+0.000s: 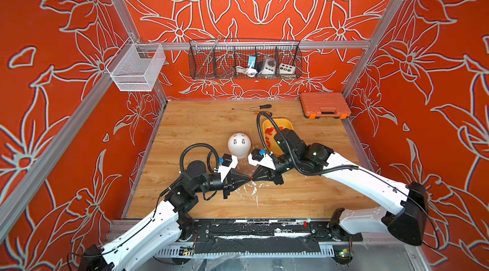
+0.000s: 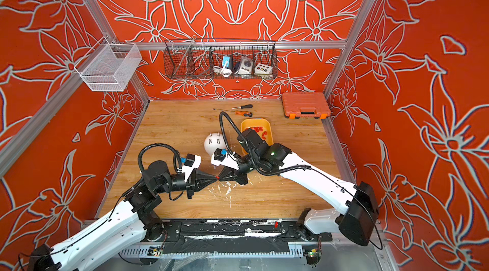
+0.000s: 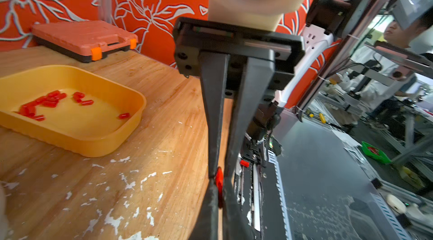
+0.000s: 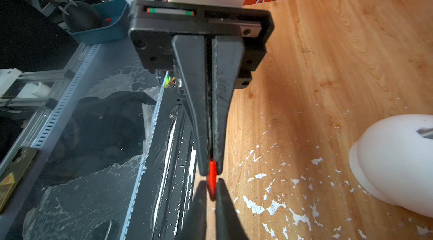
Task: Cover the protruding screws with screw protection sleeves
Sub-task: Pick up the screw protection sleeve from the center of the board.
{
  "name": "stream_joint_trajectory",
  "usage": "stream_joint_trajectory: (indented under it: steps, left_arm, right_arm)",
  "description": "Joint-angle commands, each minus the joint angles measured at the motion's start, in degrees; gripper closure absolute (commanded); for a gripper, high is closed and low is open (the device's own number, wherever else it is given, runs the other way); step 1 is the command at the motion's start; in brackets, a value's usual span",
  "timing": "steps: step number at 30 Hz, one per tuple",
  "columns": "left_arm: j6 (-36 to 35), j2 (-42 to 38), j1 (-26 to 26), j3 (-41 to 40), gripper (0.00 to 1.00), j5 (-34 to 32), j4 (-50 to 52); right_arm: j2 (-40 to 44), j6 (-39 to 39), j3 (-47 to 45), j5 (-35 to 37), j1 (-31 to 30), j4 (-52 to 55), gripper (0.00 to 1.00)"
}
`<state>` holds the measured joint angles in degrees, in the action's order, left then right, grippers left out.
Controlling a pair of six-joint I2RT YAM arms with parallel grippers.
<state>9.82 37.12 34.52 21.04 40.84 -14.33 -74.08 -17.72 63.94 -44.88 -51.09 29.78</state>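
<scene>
1. You are mid-handover. The two arms meet tip to tip above the counter (image 1: 206, 129), with one screw protection sleeve (image 4: 212, 175) bridging the gap between them.
2. The left gripper (image 1: 247, 179) has its jaws pressed fully together on one end of that sleeve, so it looks to be the receiving side.
3. The right gripper (image 1: 254, 177) has its jaws a little apart around the sleeve's other end. You cannot tell from the wrist views whether they are pressing on it or merely flanking it.
4. In the top views the white dome (image 1: 239, 148) sits near the meeting point, at about 11 o'clock from it. Its protruding screws (image 1: 234, 140) stand up grey, and none shows a red cap.
5. The spare sleeves (image 3: 46, 103) lie in the yellow tray (image 3: 105, 144), at about 1 o'clock from the meeting point.
6. The next move probably calls for the right jaws to back off along the sleeve's own line, so they do not drag it askew.
7. After that, the left arm likely needs to swing toward 11 o'clock, tip the free end down and centre the narrow bore over one pin before pressing.
</scene>
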Motion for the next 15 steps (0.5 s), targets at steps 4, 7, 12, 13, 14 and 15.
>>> stream_joint_trajectory:
  steps: [4, 7, 12, 13, 14, 15]
  left_arm:
    - [6.6, -1.1, -3.4, -1.1, 1.0, -10.3, -11.1]
    - [11.8, 2.7, -9.1, -1.0, 1.0, -6.0, -20.2]
    - [17.6, 9.3, -14.3, -1.8, 1.0, -4.0, -37.7]
    - [18.0, 10.8, -14.5, -1.1, 1.0, -3.1, -39.8]
    - [18.3, 12.0, -14.5, -0.3, 1.0, -1.9, -41.3]
    - [18.6, 13.4, -14.5, 0.8, 1.0, -0.3, -42.7]
  right_arm:
    - [9.5, 14.4, -11.2, 4.4, 5.5, -28.1, 0.61]
    - [12.1, 25.8, -20.4, 4.0, 9.1, -49.6, 0.58]
    - [6.8, 43.9, -29.8, 7.8, 12.5, -82.8, 0.55]
    - [4.0, 48.4, -30.4, 7.8, 13.5, -89.6, 0.54]
    - [0.8, 53.0, -30.1, 6.4, 14.5, -94.7, 0.53]
    - [-3.2, 58.5, -29.0, 4.1, 15.5, -101.5, 0.53]
